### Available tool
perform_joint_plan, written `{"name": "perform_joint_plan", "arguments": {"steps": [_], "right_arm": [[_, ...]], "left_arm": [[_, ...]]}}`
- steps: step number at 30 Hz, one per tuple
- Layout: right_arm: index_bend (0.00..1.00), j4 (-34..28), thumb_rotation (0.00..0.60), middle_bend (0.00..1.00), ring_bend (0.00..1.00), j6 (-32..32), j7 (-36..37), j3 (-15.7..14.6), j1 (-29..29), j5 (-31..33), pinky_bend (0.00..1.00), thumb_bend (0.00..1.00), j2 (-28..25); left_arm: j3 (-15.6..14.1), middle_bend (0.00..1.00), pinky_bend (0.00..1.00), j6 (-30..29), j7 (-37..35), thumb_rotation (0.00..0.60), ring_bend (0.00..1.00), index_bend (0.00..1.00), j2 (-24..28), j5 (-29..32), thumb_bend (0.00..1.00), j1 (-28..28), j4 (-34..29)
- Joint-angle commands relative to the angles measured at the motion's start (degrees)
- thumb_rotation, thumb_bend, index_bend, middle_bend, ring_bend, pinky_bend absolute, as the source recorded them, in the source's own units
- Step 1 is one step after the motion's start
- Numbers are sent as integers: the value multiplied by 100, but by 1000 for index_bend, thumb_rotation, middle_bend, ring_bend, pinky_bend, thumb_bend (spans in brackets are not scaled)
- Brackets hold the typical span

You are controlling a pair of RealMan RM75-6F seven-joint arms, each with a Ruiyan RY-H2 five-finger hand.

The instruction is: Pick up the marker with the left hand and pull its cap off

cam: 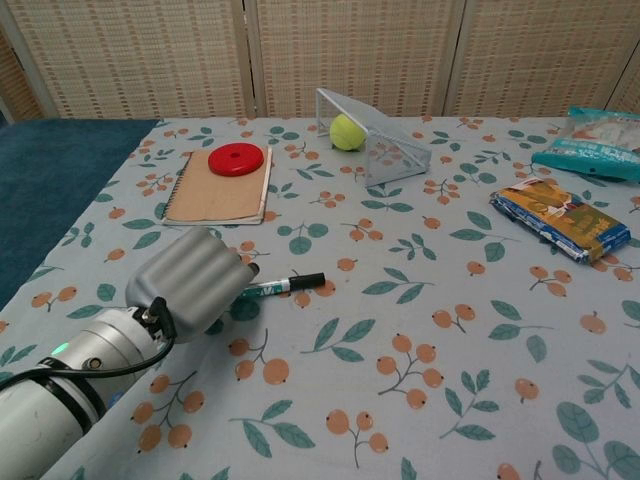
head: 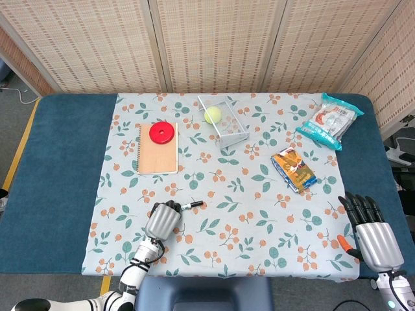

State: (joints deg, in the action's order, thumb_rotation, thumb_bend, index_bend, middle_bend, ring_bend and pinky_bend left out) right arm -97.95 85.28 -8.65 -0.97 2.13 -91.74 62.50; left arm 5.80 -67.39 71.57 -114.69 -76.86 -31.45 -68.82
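Note:
The marker (head: 192,205) has a white and green barrel and a black cap (cam: 311,280). It lies on the floral tablecloth at the front left, nearly level, cap end pointing right. My left hand (head: 163,220) is over its rear end, and the chest view shows the barrel sticking out from under the left hand's (cam: 190,281) fingers. The rear part of the marker (cam: 283,286) is hidden under the hand. My right hand (head: 371,230) is raised at the table's front right corner with its fingers stretched out, holding nothing.
A brown notebook (head: 158,151) with a red disc (head: 162,132) on it lies behind the left hand. A tipped wire basket (head: 225,123) holds a tennis ball (head: 213,115). A snack pack (head: 294,169) and a white-teal bag (head: 329,120) sit at the right.

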Motion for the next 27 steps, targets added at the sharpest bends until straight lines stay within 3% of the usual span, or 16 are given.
{"name": "perform_joint_plan", "arguments": {"steps": [1,18,27], "right_arm": [[0,-5,600,0,0,-12,-13,1,1,10,0,180,2],[0,-55,600,0,0,-43,4,13,-1,51,0,179,-35],[0,-64,600,0,0,-41,5,3,-6,26,0,180,-36]], "left_arm": [[0,398,927,-32,-3,600,742,287,-9,-11,434,-29,-49],[65,386,929,-93,886,600,743,281,-124,516,423,-79,-293],[131,401,932,-4,829,600,746,279,-30,845,396,-153,-555]]}}
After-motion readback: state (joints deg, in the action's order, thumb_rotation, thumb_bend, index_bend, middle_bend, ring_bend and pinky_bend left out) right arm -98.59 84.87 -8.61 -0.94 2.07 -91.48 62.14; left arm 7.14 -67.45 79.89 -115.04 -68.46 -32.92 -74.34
